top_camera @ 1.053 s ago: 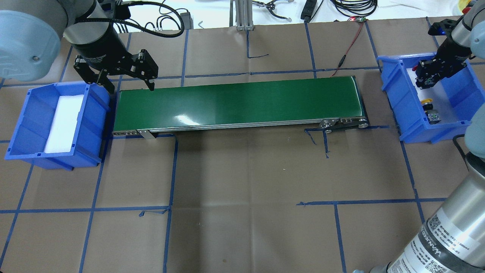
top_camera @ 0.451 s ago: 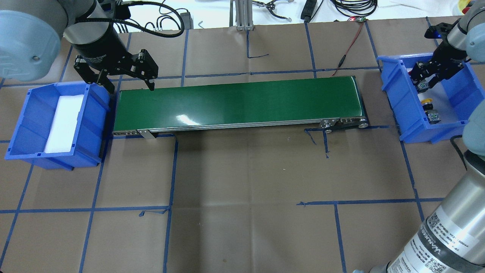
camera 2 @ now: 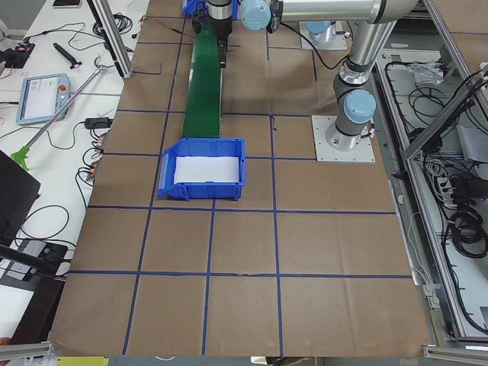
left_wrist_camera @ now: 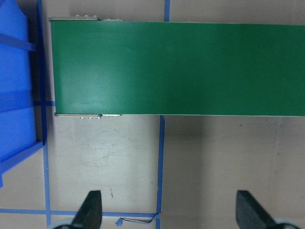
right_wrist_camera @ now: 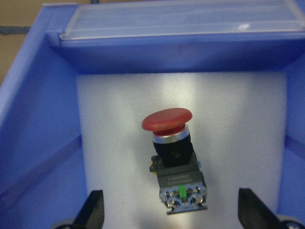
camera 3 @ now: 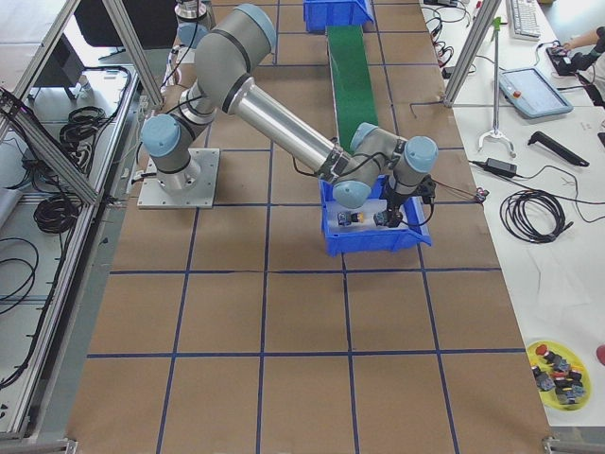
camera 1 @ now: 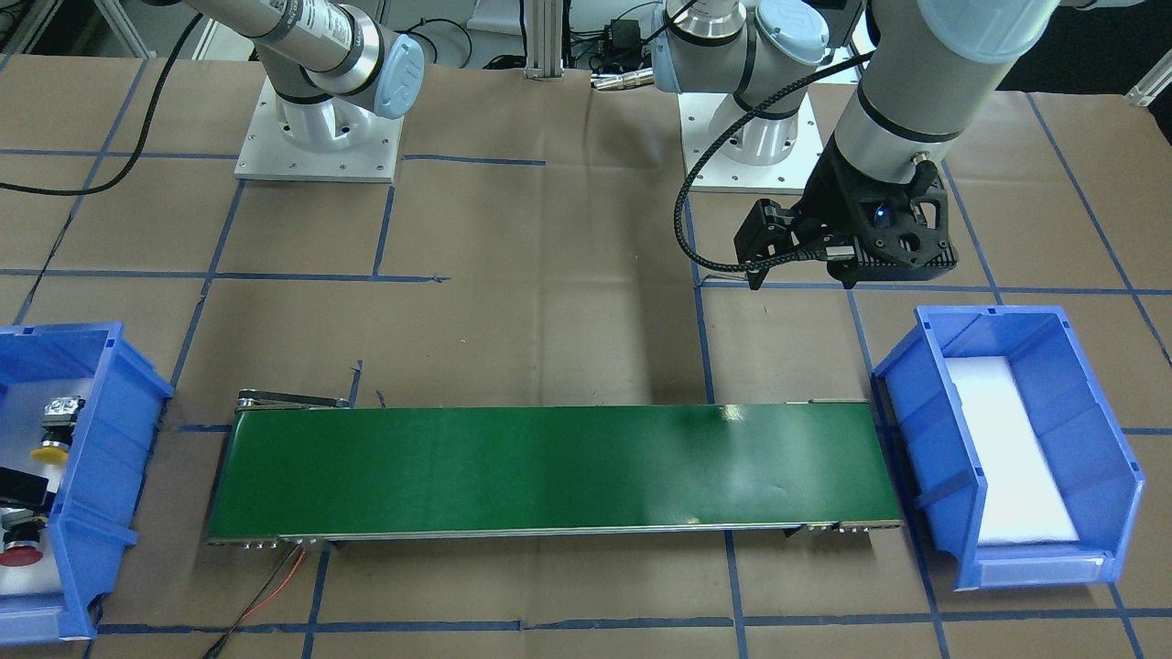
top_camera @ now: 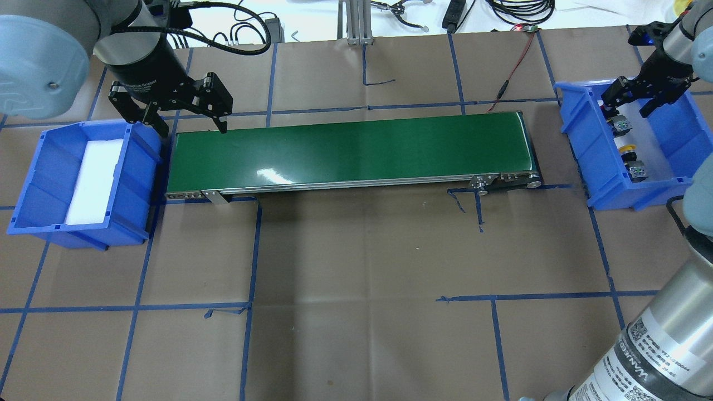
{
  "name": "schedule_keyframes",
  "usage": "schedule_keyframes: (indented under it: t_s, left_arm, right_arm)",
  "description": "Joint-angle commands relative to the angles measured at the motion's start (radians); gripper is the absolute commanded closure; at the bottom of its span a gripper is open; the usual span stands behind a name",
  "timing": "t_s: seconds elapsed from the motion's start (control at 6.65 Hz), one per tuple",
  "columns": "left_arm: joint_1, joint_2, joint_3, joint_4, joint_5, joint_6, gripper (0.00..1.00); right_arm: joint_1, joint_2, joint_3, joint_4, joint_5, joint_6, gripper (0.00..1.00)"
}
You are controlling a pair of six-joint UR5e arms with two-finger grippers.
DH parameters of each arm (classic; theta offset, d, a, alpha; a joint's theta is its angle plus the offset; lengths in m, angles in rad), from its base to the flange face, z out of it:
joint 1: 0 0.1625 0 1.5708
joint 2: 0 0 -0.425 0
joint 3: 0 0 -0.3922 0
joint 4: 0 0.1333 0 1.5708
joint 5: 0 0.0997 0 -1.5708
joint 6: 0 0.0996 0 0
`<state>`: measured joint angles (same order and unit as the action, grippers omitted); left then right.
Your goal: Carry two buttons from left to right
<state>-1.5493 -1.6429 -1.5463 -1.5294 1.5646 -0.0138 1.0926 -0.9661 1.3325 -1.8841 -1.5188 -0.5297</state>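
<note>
The red-capped button (right_wrist_camera: 173, 149) lies on its side on the white foam in the right blue bin (top_camera: 578, 146); it also shows in the overhead view (top_camera: 618, 125). The yellow-capped button (top_camera: 628, 149) lies just nearer in the same bin, and shows in the front-facing view (camera 1: 50, 441). My right gripper (top_camera: 625, 111) is open and empty, hovering just above the red button with a finger on each side of it (right_wrist_camera: 172, 213). My left gripper (top_camera: 193, 131) is open and empty above the near edge of the left end of the green conveyor belt (top_camera: 351, 150).
The left blue bin (top_camera: 34, 184) holds only a white foam pad. The conveyor runs between the two bins. A red wire (top_camera: 515, 64) leads to the belt's right end. Cables and an aluminium post (top_camera: 356, 22) stand at the table's far edge.
My right gripper lowered the red button into the right bin, opened and let it go, then drew back up. The left arm has not moved.
</note>
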Motion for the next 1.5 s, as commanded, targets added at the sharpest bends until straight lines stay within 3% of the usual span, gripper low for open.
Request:
schedule_keyframes:
  t_s: [0.0,0.3,0.45,0.75,1.05,1.2,1.35]
  left_arm:
    - [0.000,0.000,0.000,0.000,0.000,0.000,0.00]
    - [0.000,0.000,0.000,0.000,0.000,0.000,0.00]
    - [0.000,0.000,0.000,0.000,0.000,0.000,0.00]
    - [0.000,0.000,0.000,0.000,0.000,0.000,0.00]
    - [0.000,0.000,0.000,0.000,0.000,0.000,0.00]
    - [0.000,0.000,0.000,0.000,0.000,0.000,0.00]
    - [0.000,0.000,0.000,0.000,0.002,0.000,0.00]
  right_arm:
    - [0.004,-0.115,0.011,0.016,-0.006,0.000,0.01]
    - [0.025,-0.265,0.016,0.200,-0.001,-0.010,0.00]
    - [0.112,-0.340,0.043,0.224,0.002,0.006,0.00]
    - [0.278,-0.388,0.056,0.244,0.000,0.379,0.00]
    - [0.540,-0.457,0.092,0.247,-0.018,0.649,0.00]
    - [0.625,-0.471,0.124,0.244,-0.036,0.681,0.00]
    - [0.635,-0.496,0.163,0.243,-0.053,0.697,0.00]
